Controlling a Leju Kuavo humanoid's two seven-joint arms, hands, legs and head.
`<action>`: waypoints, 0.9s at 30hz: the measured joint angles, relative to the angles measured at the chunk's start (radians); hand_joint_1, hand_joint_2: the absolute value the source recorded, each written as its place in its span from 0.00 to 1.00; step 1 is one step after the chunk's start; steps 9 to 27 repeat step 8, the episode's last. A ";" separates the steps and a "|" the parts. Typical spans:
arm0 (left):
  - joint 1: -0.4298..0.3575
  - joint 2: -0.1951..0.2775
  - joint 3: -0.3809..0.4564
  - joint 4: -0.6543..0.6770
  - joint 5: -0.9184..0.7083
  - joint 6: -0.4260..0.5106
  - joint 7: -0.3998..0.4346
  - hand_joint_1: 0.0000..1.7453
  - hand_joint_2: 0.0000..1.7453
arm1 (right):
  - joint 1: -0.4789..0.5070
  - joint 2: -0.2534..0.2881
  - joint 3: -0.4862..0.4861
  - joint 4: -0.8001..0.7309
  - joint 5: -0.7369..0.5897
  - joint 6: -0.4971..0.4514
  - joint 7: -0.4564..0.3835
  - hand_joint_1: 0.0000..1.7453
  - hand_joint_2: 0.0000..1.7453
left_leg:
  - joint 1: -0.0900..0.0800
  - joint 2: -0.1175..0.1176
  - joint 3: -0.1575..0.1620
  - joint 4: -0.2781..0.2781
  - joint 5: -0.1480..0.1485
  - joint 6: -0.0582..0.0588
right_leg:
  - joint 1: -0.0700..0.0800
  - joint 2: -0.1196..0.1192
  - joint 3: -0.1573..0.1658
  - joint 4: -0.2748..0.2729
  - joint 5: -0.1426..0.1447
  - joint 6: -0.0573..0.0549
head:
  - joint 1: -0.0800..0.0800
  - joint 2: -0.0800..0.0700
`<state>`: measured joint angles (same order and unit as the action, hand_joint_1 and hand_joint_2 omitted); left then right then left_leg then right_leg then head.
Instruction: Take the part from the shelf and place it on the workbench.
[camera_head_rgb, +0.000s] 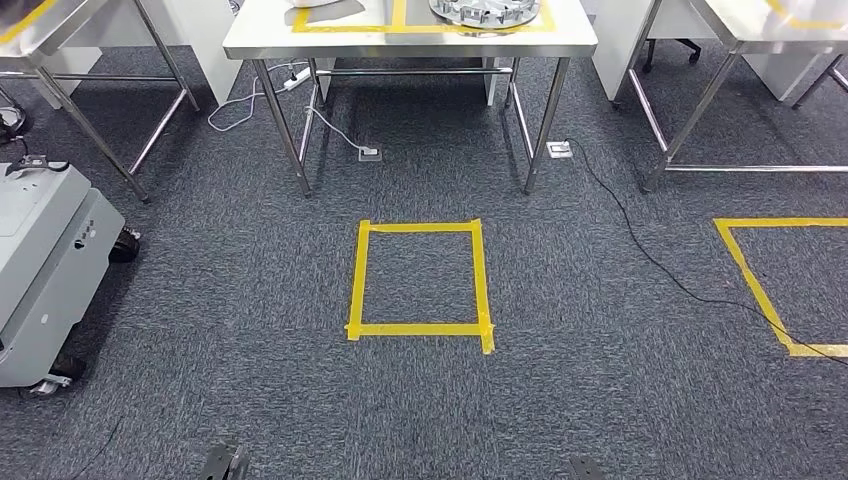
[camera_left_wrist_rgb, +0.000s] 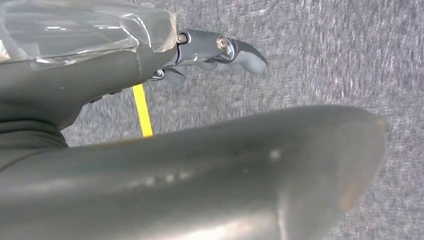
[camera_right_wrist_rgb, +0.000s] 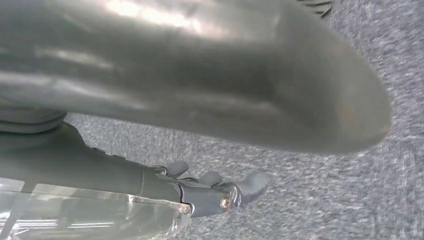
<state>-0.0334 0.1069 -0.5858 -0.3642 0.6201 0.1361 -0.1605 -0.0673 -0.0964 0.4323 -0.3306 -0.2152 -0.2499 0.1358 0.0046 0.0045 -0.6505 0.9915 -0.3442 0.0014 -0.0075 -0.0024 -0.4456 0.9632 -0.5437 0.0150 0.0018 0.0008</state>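
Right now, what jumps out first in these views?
The yellow tape square on the grey carpet, dead centre of the head view. Beyond it stands a steel workbench with a round metal part on top. Both wrist views show the left hand and right hand hanging over carpet, holding nothing.

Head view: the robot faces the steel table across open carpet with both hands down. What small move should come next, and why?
Probably a step forward toward the yellow tape square on the carpet. The steel table stands beyond it, a round metal part already on its top. The left hand and right hand hang over the carpet holding nothing, and no shelf is in sight.
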 joint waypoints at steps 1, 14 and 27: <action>0.001 0.000 -0.001 0.000 0.000 0.000 0.000 0.00 0.00 | 0.000 0.000 0.001 0.000 0.000 0.000 0.000 0.00 0.00 | 0.002 0.000 -0.004 0.007 -0.012 -0.006 | -0.001 -0.001 -0.007 0.001 0.007 -0.010 | 0.000 0.000; 0.002 0.001 -0.010 0.000 0.004 0.000 0.004 0.00 1.00 | 0.003 0.000 0.005 0.000 -0.004 -0.005 0.000 0.00 0.00 | 0.006 -0.001 -0.055 0.305 -0.191 -0.022 | 0.010 -0.003 -0.076 0.003 0.069 -0.039 | -0.004 0.000; 0.002 0.001 -0.010 0.000 0.004 0.000 0.004 0.00 1.00 | 0.003 0.000 0.005 0.000 -0.004 -0.005 0.000 0.00 0.00 | 0.006 -0.001 -0.055 0.305 -0.191 -0.022 | 0.010 -0.003 -0.076 0.003 0.069 -0.039 | -0.004 0.000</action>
